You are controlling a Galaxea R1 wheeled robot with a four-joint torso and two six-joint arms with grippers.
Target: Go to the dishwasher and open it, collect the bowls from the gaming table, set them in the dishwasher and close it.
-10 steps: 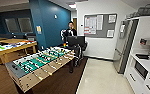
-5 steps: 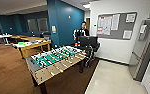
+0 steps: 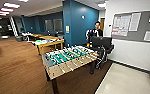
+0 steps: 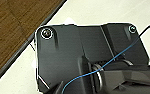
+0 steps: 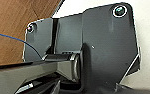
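A table-football table [image 3: 69,60] with a green field and rods is standing in the middle of the head view, on brown wood-look floor [image 3: 16,67] near the dark strip where that floor is meeting pale tile [image 3: 126,82]. Behind its far end a person [image 3: 96,32] is standing by a dark chair or rig [image 3: 102,43], beside a blue wall [image 3: 77,22] and a white wall carrying a grey notice board [image 3: 138,25] with papers. Farther back on the left, yellow-topped benches [image 3: 49,42] are standing in a row; whether one of them is the gaming table with the bowls is not clear from here. Both wrist views are looking down past the robot's dark plates at the floor seam, so both arms are hanging low, pointing downward. I cannot tell whether either end effector is spread or pressed together.
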